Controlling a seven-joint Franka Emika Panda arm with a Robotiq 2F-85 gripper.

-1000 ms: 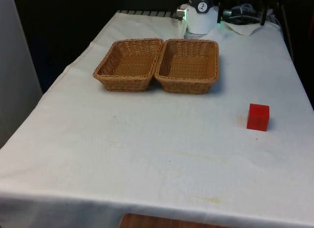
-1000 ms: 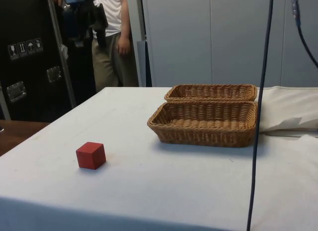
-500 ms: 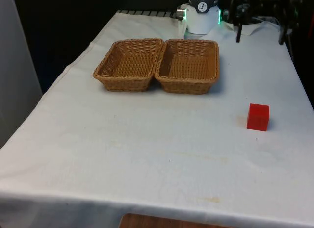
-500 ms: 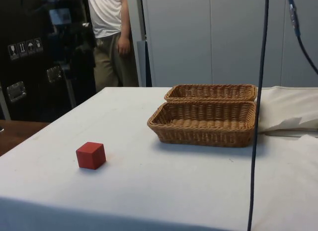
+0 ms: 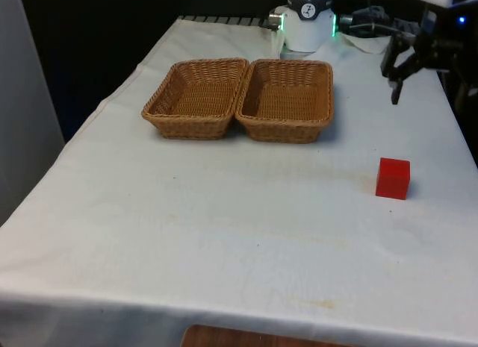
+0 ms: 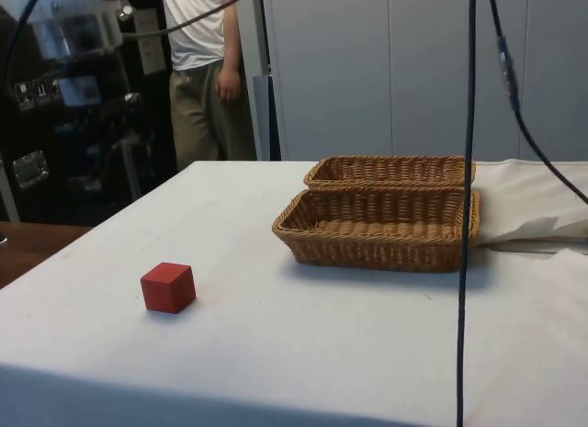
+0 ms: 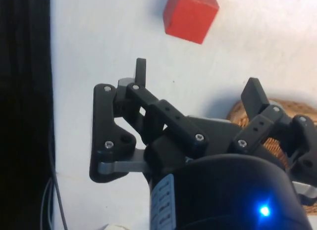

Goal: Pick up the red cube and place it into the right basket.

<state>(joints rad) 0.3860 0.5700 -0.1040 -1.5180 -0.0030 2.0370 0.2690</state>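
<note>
The red cube [image 5: 393, 178] rests on the white cloth near the table's edge on the front view's right; it also appears as the cube [image 6: 168, 287] and, from the wrist, as the cube [image 7: 190, 15]. My gripper [image 5: 424, 93] hangs open and holds nothing, in the air beyond the cube towards the table's far end. Its fingers [image 7: 141, 71] stand wide apart. Dark and blurred, the gripper [image 6: 96, 161] hovers high behind the cube. The right basket [image 5: 287, 132], brown wicker, is empty and sits to the left of the gripper in the front view.
A second wicker basket [image 5: 187, 127] touches the right one on its left side, also empty. From the side, the right basket [image 6: 377, 248] is the nearer one. A person [image 6: 202, 69] stands behind the table. A black cable [image 6: 467, 225] hangs in front of the side camera.
The gripper has swung out from beside the robot's base towards the front view's right and come lower, closer to the red cube. The cube and baskets have not moved.
</note>
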